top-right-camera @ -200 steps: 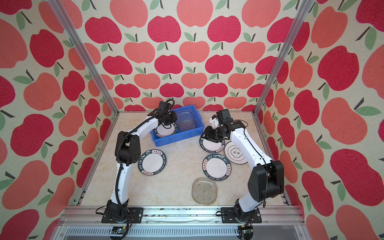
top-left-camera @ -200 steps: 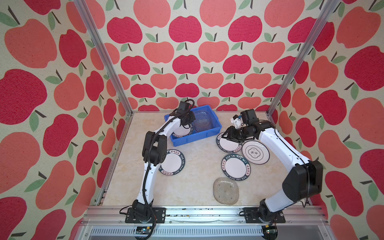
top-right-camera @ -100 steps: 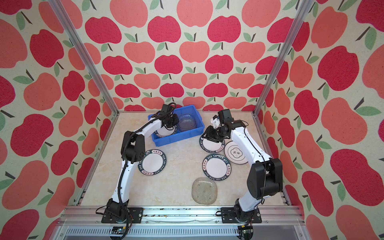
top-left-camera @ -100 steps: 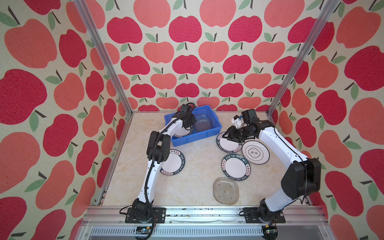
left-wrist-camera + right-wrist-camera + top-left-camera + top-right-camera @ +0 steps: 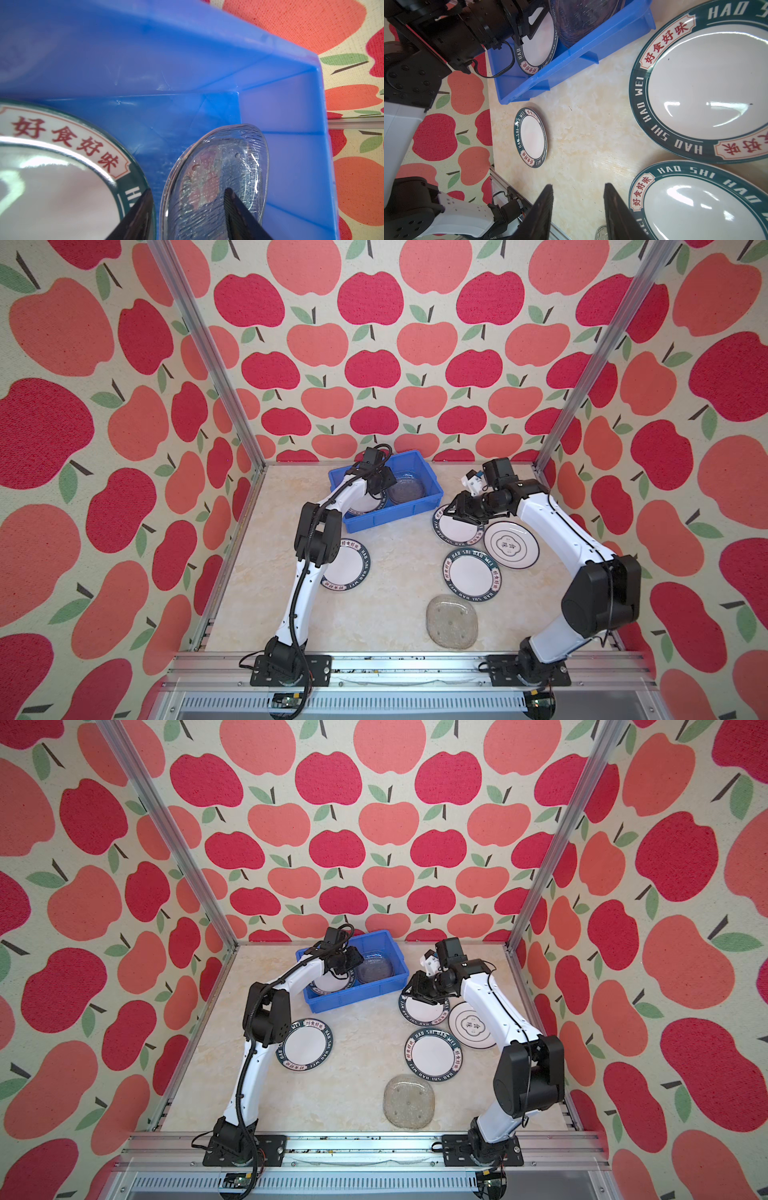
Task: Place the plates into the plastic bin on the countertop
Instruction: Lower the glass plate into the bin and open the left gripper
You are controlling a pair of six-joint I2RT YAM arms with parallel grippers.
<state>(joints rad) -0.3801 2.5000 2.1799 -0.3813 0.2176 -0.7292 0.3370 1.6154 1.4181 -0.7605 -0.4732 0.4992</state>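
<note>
Over the plastic bin [image 5: 395, 516], left hand [image 5: 188, 190] spread astride the edge of a glass plate [image 5: 228, 162]
Right hand [image 5: 578, 185] spread, empty, above the surface [image 5: 581, 124]; lettered plate [image 5: 695, 207] just beside

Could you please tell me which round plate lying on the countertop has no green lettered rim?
The emblem plate, farthest right on the countertop: white with thin dark rings and a centre emblem; the other three have wide green lettered rims.
</note>
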